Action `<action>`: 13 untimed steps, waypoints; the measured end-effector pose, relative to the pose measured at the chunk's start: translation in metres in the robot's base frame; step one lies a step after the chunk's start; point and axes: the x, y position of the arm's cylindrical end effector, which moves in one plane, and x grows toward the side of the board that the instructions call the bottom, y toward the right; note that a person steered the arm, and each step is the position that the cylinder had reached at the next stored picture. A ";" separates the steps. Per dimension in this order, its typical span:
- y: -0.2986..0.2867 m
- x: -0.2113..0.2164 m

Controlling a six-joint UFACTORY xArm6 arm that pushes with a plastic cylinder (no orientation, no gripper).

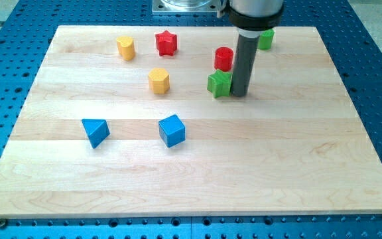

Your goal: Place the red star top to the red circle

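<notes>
The red star (166, 42) lies near the view's top, left of centre. The red circle (224, 58), a short cylinder, stands to the right of it, about ninety pixels away. My tip (239, 92) rests on the board just below and right of the red circle, touching or nearly touching the right side of a green star (219, 84). The rod rises from there to the view's top and hides part of a green block (266, 39) behind it.
A yellow cylinder-like block (126, 48) sits left of the red star. A yellow hexagon (158, 80) lies below it. A blue triangle (95, 131) and a blue cube (172, 129) lie lower left. The wooden board (297, 166) sits on a blue perforated table.
</notes>
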 end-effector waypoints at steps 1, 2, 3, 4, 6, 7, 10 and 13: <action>-0.072 0.057; -0.153 0.026; -0.138 -0.019; -0.136 -0.038; -0.175 -0.073; -0.175 -0.124; -0.166 -0.164; -0.072 -0.161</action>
